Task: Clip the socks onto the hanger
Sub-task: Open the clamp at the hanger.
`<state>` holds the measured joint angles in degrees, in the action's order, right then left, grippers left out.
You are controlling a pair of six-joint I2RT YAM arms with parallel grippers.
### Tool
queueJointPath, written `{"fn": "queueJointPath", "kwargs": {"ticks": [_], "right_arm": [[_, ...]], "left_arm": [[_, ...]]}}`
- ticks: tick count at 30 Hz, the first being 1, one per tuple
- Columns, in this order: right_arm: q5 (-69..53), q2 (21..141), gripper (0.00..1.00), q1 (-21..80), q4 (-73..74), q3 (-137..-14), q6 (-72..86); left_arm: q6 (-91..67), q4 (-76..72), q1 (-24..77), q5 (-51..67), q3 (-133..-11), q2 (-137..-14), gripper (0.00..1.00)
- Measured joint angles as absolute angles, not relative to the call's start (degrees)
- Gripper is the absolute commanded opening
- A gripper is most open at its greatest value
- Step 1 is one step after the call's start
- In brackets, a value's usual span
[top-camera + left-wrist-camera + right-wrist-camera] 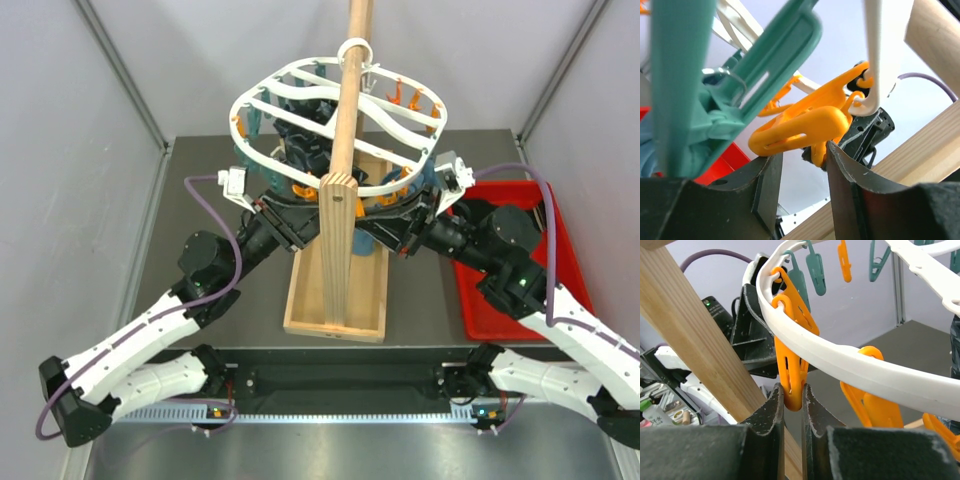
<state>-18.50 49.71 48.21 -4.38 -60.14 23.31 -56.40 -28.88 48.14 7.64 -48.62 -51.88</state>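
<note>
Currently squeezing an orange clothespin (795, 360) with the right gripper (792, 391) clamped tight, just under the rim of the hanger (865, 372) on its wooden pole (350, 100), and straddling a second orange peg (805, 127) with the left gripper (805, 160) loosely parted — risking springing pegs wide on nothing, no sock in either grip.

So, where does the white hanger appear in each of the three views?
Top external: the hanger fills the upper centre.
Left wrist: its white bar runs down at upper right.
Right wrist: its rim arcs from upper left to the right edge.
Shared landmark: the wooden post, centre, right and left respectively.
</note>
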Motion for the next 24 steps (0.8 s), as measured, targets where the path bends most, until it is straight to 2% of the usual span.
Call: {"fn": "queueJointPath", "kwargs": {"ticks": [6, 18, 24], "right_arm": [[-17.0, 51.6, 0.00, 48.3, -2.0, -62.1, 22.9], [-14.2, 55.7, 0.00, 48.3, -0.5, -64.6, 22.9], [-13.3, 55.7, 0.00, 48.3, 0.6, -65.6, 22.5]], "left_arm": [[-55.3, -26.8, 48.2, 3.6, -48.5, -49.8, 0.48], [-53.7, -18.2, 48.2, -5.2, -48.5, -42.5, 0.40], [-54.6, -18.6, 48.2, -4.5, -48.3, -42.7, 0.48]]}}
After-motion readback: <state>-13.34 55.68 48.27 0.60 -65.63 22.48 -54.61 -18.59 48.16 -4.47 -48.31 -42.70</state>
